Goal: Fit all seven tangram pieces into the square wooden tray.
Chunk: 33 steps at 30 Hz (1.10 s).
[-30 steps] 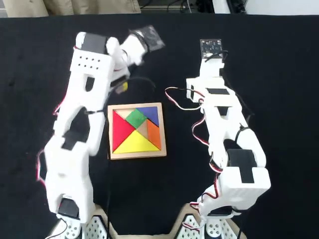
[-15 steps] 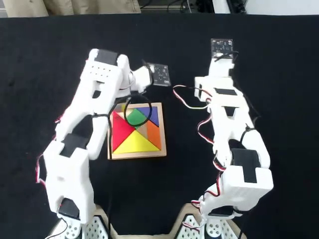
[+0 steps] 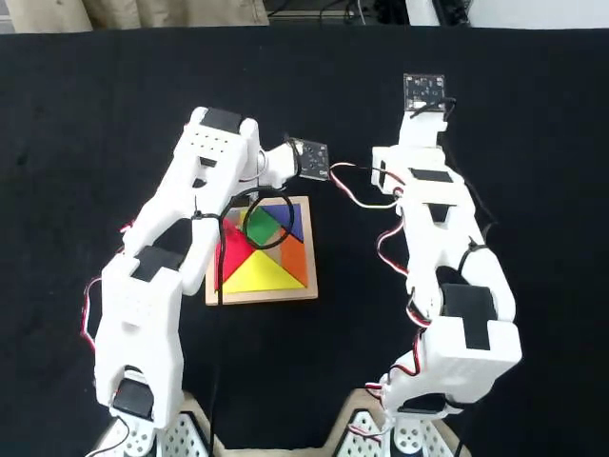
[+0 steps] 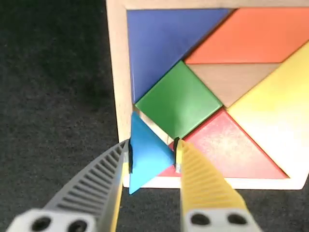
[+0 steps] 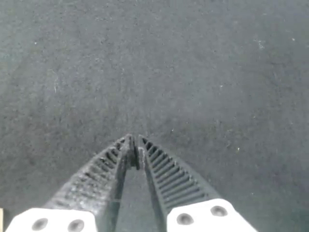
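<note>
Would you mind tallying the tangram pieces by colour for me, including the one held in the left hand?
dark blue piece: 1
orange piece: 1
green piece: 1
tan piece: 1
yellow piece: 1
red piece: 1
light blue piece, held in the left hand: 1
Total: 7

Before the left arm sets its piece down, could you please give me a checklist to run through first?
1. Left pincer grips the light blue triangle: ok.
2. Triangle lined up with the gap beside the green square: not ok, one corner overlaps the tray rim.
3. Gap free of obstruction: cannot tell, the triangle hides most of it.
4. Six other pieces lie flat in the tray: ok.
5. Right pincer shut, over bare cloth: ok.
</note>
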{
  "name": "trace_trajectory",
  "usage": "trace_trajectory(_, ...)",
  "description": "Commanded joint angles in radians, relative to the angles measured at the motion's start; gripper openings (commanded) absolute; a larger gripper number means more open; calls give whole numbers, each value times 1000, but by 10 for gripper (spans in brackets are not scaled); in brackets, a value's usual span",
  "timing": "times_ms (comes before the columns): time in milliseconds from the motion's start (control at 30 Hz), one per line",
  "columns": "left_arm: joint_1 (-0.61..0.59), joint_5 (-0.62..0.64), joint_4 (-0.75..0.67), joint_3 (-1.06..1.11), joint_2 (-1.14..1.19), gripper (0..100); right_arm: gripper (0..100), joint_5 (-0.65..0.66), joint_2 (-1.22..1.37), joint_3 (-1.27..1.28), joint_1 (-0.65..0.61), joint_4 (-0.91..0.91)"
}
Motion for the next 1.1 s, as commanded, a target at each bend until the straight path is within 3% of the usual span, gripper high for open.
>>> trace_trajectory(0, -1, -9, 0, -19, -9, 82, 11, -3, -2, -65, 11, -23)
trace_trajectory(200, -1, -3, 0, -19, -8, 213, 11, -3, -2, -65, 9, -23)
trace_trajectory(1067, -54, -3, -9, -64, -2, 213, 11, 3, -2, -64, -2, -23)
